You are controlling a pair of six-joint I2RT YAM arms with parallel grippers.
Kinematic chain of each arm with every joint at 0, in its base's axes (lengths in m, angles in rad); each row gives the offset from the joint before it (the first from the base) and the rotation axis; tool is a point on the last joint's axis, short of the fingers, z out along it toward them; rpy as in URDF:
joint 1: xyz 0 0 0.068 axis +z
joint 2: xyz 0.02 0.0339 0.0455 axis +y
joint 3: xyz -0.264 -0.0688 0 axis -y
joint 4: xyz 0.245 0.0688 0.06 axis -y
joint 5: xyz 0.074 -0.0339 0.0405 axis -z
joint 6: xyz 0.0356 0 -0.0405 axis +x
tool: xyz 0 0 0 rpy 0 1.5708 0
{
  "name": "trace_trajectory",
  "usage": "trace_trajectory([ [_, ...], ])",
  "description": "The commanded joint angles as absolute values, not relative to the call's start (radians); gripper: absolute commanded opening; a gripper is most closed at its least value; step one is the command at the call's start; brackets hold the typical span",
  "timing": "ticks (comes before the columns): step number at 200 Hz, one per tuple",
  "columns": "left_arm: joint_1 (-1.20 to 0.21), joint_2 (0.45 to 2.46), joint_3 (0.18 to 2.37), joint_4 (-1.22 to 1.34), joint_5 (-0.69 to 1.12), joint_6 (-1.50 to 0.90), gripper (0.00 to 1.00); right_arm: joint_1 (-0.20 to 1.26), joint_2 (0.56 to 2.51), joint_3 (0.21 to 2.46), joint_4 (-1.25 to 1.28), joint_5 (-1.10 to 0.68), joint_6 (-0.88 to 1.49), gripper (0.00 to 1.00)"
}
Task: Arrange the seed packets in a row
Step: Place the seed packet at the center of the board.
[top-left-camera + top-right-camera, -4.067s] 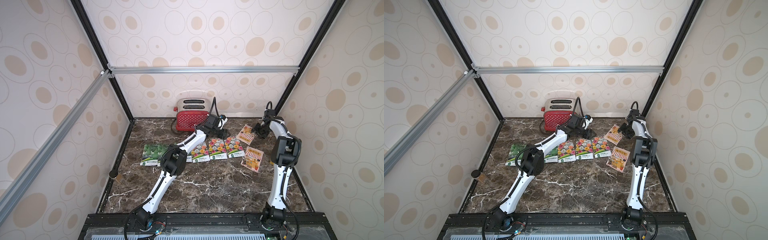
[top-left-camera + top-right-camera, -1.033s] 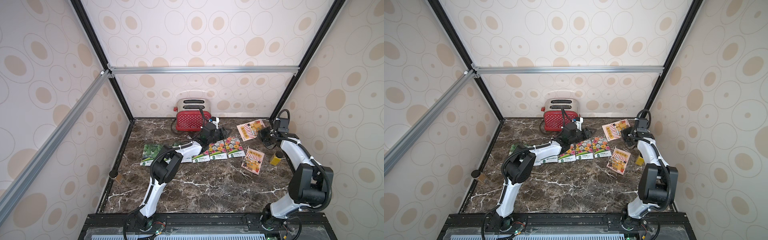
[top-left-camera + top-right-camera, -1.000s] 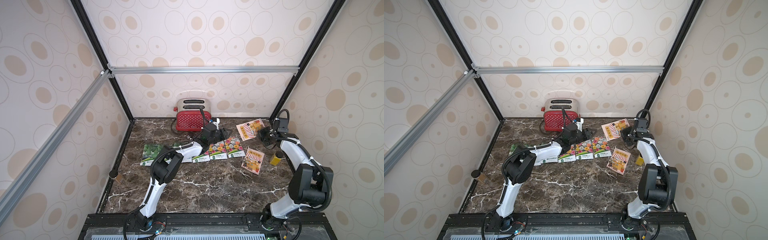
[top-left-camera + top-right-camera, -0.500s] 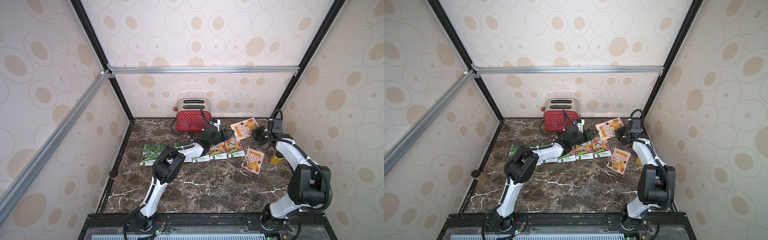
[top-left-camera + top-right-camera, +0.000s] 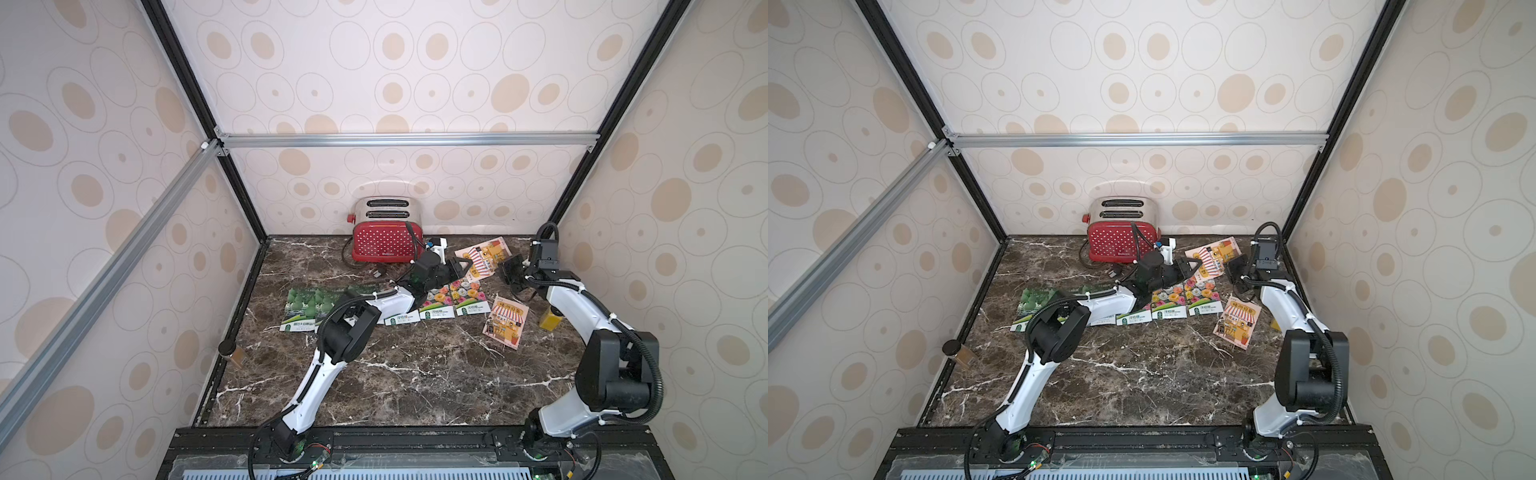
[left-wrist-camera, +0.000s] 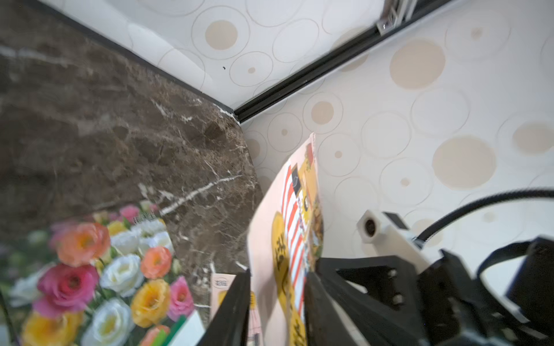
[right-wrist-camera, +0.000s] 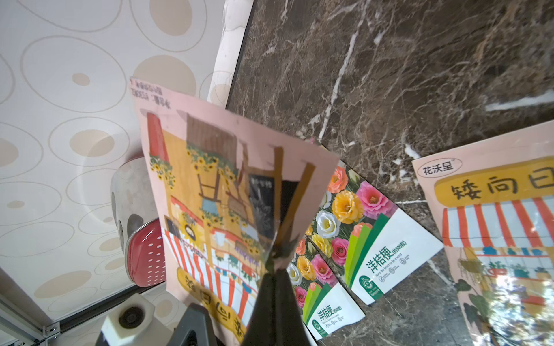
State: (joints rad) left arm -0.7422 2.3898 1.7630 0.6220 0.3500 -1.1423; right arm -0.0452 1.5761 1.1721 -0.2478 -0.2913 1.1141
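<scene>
Holding one awning-shop packet (image 5: 484,257) up off the marble table (image 5: 415,374) at the far right, just right of the red toaster (image 5: 386,245), tilted, printed face toward both top views. Pinching its right end with the right gripper (image 7: 277,257): fingers pressed together on a corner of the sheet, no gap showing between them in the right wrist view. Bracketing its left end with the left gripper (image 6: 278,272): one black finger on each side, the packet bowed edge-on through the narrow slot between; impossible to tell whether truly clamped or only loosely enclosed. Below and nearer, across the middle of the table, three flower packets (image 5: 469,297) laid side by side in a row, white label ends toward the near side, edges touching or nearly so, the leftmost mostly covered by the left arm. Further left in the same line, the green gourd packets (image 5: 307,307), the right one largely hidden under that arm. Just beside the right end of the row and a little nearer, a second shop packet (image 5: 505,322) lying flat and askew, out of line. Right of that, a small yellow jar (image 5: 550,320) standing under the right arm.
</scene>
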Motion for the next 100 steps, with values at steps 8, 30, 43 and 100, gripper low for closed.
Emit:
trace_trajectory([
  [8,-0.748,2.41,1.812,0.699,0.373,-1.167,0.02,-0.038,1.545,1.165,-0.211,-0.324,1.146,0.0],
  [30,-0.731,2.411,1.851,0.696,0.474,-1.152,0.0,-0.041,1.573,1.215,-0.25,-0.415,1.051,0.09],
  [43,-0.7,2.398,1.887,0.612,0.582,-1.106,0.0,-0.044,1.62,1.334,-0.401,-0.496,0.859,0.34],
  [100,-0.56,2.364,2.102,-0.204,0.946,-0.547,0.0,-0.093,1.75,1.729,-0.992,-0.686,0.015,0.5],
])
